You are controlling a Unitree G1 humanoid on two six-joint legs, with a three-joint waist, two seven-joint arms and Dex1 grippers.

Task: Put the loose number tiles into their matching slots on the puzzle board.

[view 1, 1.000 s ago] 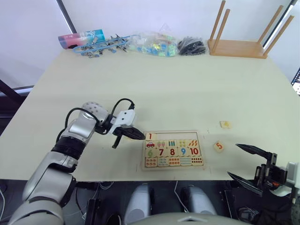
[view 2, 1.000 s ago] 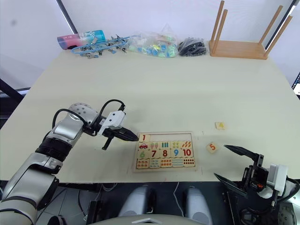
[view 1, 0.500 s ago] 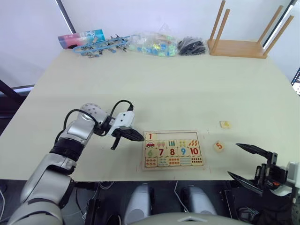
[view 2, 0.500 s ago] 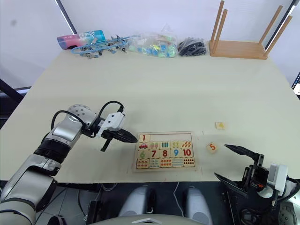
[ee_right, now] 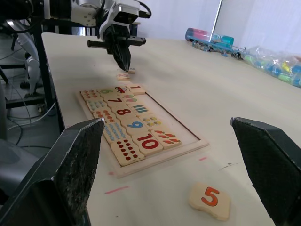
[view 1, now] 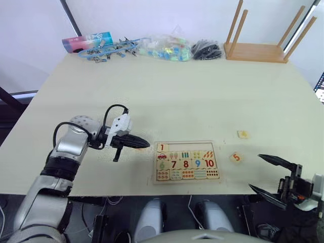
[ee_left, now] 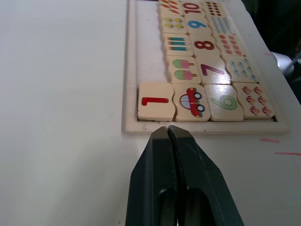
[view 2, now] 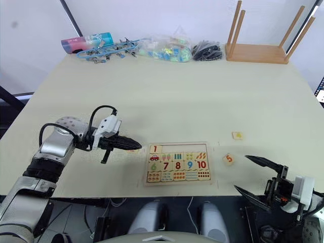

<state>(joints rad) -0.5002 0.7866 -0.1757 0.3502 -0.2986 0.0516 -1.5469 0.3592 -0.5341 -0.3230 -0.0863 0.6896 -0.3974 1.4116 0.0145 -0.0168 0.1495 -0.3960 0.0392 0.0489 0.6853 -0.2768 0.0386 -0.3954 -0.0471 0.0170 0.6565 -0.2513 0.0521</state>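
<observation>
Closed with its two black fingers pressed together and holding nothing, the left gripper (view 1: 143,144) hangs just outside the short edge of the flat rectangular light-wood puzzle board (view 1: 187,179), its tips pointing at the corner where the pale square tile with the red 1 (ee_left: 155,101) already sits in its slot. Beyond that tile, the other recesses of the top row (view 1: 192,147) look empty.

Two small pale tiles (ee_right: 124,75) lie on the table directly under the left fingertips; their digits cannot be read. With the fingers together, a descent here would probably only push or flip them, or slide them against the board rim.

The right gripper (view 2: 253,175) is wide open, at the near table edge. The square tile with the orange 5 (view 2: 229,159) lies near it, between it and the board; the tile with the yellow 4 (view 2: 237,135) is farther. A careless reach may knock the 5 off the table.
</observation>
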